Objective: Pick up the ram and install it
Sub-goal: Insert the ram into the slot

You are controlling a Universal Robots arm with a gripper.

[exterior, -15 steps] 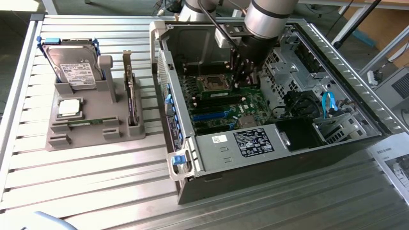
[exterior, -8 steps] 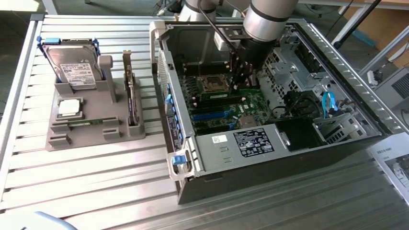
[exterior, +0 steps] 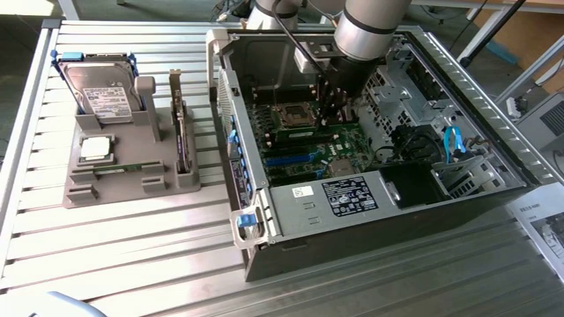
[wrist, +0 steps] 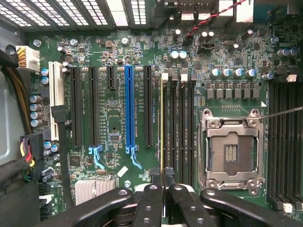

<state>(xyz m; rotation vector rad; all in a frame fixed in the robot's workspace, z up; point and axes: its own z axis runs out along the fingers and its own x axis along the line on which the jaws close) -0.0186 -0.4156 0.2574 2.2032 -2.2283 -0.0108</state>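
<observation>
Where the gripper [exterior: 333,113] stands: inside the open computer case [exterior: 352,257], low over the motherboard [exterior: 339,148], at three o'clock of the CPU socket [exterior: 291,115] in the exterior view.
Grip: fingers [wrist: 152,198] pinched closed on the ram [wrist: 162,123], clamping its thin edge.
Ram: upright and edge-on, lined up along the memory slot nearest the black expansion slots; whether it is seated cannot be told.
Fixture [exterior: 115,178]: grey, on the slatted table [exterior: 132,264], at nine o'clock of the case in the exterior view.
Fixture load: a hard drive [exterior: 99,96] with blue rails and an upright card [exterior: 181,142].
</observation>
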